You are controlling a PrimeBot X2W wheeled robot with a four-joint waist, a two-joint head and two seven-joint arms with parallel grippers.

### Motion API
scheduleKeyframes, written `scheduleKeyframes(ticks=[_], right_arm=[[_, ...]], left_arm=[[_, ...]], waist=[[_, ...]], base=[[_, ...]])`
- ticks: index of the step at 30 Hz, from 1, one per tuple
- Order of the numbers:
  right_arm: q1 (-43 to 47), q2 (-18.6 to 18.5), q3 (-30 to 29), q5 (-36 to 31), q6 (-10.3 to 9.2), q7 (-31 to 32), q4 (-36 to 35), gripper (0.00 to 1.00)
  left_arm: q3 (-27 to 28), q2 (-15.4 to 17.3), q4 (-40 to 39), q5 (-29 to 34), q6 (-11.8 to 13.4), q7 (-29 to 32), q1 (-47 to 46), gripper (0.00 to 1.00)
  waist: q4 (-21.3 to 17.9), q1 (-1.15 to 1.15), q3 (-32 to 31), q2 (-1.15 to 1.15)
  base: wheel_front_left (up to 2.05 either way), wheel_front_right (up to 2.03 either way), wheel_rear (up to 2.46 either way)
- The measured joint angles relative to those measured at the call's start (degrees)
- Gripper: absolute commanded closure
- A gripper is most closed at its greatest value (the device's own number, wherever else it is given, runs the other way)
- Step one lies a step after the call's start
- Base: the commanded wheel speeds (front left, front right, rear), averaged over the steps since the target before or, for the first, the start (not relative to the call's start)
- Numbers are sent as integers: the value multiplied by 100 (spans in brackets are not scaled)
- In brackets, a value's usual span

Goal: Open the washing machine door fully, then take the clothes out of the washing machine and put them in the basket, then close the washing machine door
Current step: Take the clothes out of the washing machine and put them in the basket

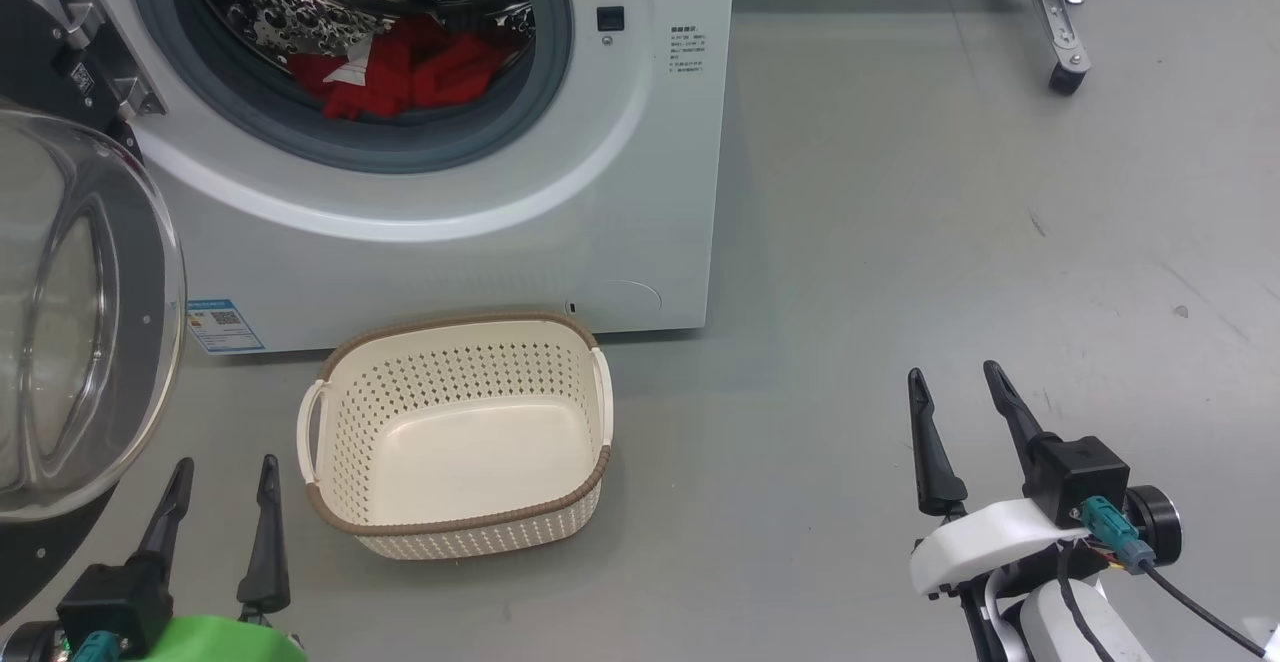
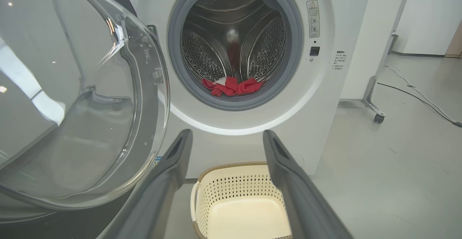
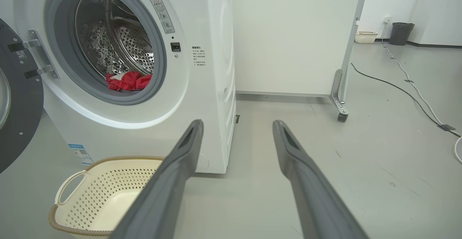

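Note:
The white washing machine stands with its door swung wide open to the left, glass bowl facing out. Red clothes lie at the front of the steel drum, just behind the grey rubber ring; they also show in the wrist views. An empty cream basket sits on the floor in front of the machine. My left gripper is open at the lower left, beside the basket and below the door. My right gripper is open at the lower right, well clear of the machine.
A white panel on a wheeled metal leg stands right of the machine. Cables run across the grey floor further right, with a bin by the far wall. Open floor lies between the basket and my right gripper.

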Motion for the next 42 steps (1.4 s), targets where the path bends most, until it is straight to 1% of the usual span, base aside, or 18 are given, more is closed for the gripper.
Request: scheduleKeyframes(ticks=[14, 28, 42], right_arm=[[1, 1, -11, 2, -2, 0, -20, 0], [1, 3, 0, 12, -27, 0, -22, 0], [1, 3, 19, 40, -43, 0, -22, 0]], left_arm=[[43, -15, -13, 0, -16, 0, -2, 0], [213, -34, -74, -55, -23, 0, -13, 0], [216, -46, -81, 0, -23, 0, -13, 0]], waist=[[71, 0, 85, 0], [92, 0, 99, 0], [105, 0, 149, 0]], base=[[69, -69, 0], [122, -117, -6], [94, -94, 0]])
